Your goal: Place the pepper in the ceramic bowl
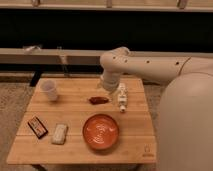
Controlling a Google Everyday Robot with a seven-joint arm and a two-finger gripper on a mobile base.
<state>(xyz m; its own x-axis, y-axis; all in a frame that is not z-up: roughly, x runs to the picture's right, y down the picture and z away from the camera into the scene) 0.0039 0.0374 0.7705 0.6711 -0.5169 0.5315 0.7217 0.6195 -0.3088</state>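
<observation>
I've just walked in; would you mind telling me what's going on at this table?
A one-armed robot is reaching in from the right over a wooden table. Its gripper points down just to the right of the pepper, which lies on the wood and has not been picked up. The ceramic bowl sits nearer the front edge, without the pepper in it. A white cup, a dark packet and a pale packet lie on the left side.

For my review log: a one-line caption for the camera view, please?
Gripper points down beside the pepper on the wooden table; the ceramic bowl sits empty nearer the camera.
</observation>
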